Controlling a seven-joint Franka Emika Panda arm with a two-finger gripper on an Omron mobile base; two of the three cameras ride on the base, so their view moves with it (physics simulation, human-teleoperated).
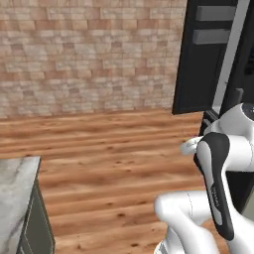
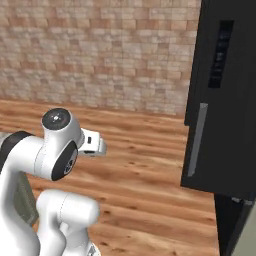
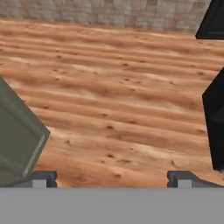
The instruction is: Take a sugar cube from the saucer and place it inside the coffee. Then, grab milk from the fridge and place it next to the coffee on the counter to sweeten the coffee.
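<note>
The fridge [image 2: 220, 95] is a tall black appliance standing on the wooden floor at the right, its door [image 1: 208, 54] swung open. The door's outer face carries a long grey vertical handle [image 2: 197, 140]; its inner side shows grey shelf bins. A corner of the marble worktop [image 1: 15, 193], grey-white with dark veins, sits at lower left above an olive-green cabinet front.

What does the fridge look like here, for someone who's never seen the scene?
Start at the brick wall above the wooden floor. At its right end stands the fridge, tall and black, its door swung open with a long grey handle. Nothing else there is black and tall.
</note>
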